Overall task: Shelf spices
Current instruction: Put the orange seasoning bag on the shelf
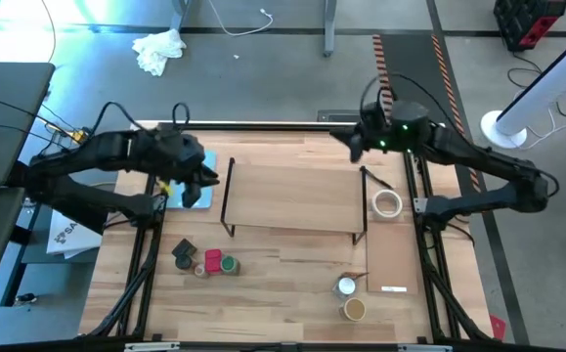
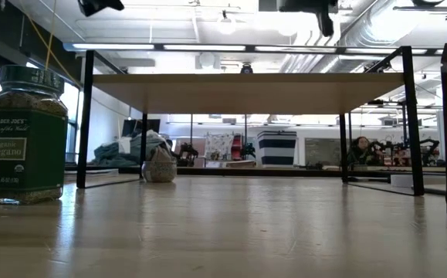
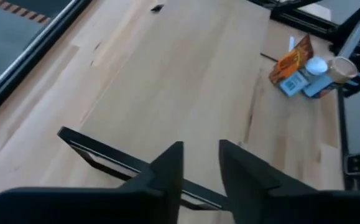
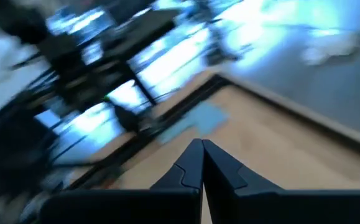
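Left jaws [image 3: 198,165], slightly apart and empty, hang over the shelf [image 1: 292,194]'s wire end; right jaws [image 4: 203,163] are together; descending risks snagging that frame, the spices [image 1: 204,259] sitting unshelved on the bench [image 1: 283,293] beyond.

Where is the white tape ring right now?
In the high view the white tape ring lies flat on the table, just off the right end of the shelf, at the far end of the thin loose board.
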Controlling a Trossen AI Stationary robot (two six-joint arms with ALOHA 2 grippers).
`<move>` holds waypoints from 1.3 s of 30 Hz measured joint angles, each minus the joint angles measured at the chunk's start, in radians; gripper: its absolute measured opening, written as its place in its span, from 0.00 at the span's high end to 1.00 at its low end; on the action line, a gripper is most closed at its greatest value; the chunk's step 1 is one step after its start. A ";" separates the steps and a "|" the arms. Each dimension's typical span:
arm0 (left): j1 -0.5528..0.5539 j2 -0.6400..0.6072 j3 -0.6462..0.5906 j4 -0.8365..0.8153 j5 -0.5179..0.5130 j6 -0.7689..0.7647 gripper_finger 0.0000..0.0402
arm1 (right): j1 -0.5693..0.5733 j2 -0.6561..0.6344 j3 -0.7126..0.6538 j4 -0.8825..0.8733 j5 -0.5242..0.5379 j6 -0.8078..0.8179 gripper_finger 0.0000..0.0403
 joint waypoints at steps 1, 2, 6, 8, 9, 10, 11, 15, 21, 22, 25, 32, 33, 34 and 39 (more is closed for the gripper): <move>-0.025 0.005 0.000 0.002 -0.031 -0.016 0.73 | 0.030 -0.005 0.000 -0.013 -0.023 0.000 1.00; -0.046 0.014 0.000 0.003 -0.060 -0.029 0.70 | 0.064 -0.007 0.000 -0.039 -0.046 0.001 1.00; -0.093 0.072 0.000 0.003 -0.137 -0.069 0.59 | 0.222 0.000 0.000 -0.201 -0.143 0.005 1.00; -0.102 0.105 0.000 0.004 -0.146 -0.100 0.55 | 0.298 -0.011 0.000 -0.266 -0.138 0.054 1.00; -0.103 0.121 0.000 0.004 -0.147 -0.117 0.54 | 0.335 -0.022 0.000 -0.303 -0.113 0.097 1.00; -0.106 0.136 0.000 0.005 -0.147 -0.132 0.53 | 0.379 -0.032 0.000 -0.340 -0.081 0.133 1.00; -0.109 0.152 0.000 0.008 -0.147 -0.139 0.52 | 0.423 -0.042 0.000 -0.375 -0.054 0.152 1.00; -0.114 0.201 0.000 0.026 -0.142 -0.144 0.49 | 0.582 -0.043 0.000 -0.568 -0.041 0.209 0.96; -0.113 0.223 -0.001 0.085 -0.120 -0.146 0.49 | 0.763 0.035 0.000 -0.733 -0.085 0.221 0.71; -0.113 0.220 -0.001 0.096 -0.121 -0.147 0.49 | 0.783 0.053 0.000 -0.722 -0.087 0.217 0.66; -0.113 0.200 -0.001 0.118 -0.137 -0.164 0.49 | 0.824 0.110 0.000 -0.671 -0.083 0.168 0.52; -0.112 0.120 -0.001 0.143 -0.176 -0.224 0.49 | 0.867 0.223 0.000 -0.653 -0.085 0.079 0.30; -0.112 0.104 -0.001 0.157 -0.180 -0.224 0.49 | 0.871 0.237 0.000 -0.652 -0.082 0.069 0.28; -0.112 0.088 -0.001 0.167 -0.189 -0.222 0.49 | 0.875 0.251 0.000 -0.651 -0.072 0.067 0.27; -0.112 0.017 0.000 0.205 -0.301 -0.174 0.49 | 0.878 0.316 0.000 -0.649 -0.034 0.071 0.27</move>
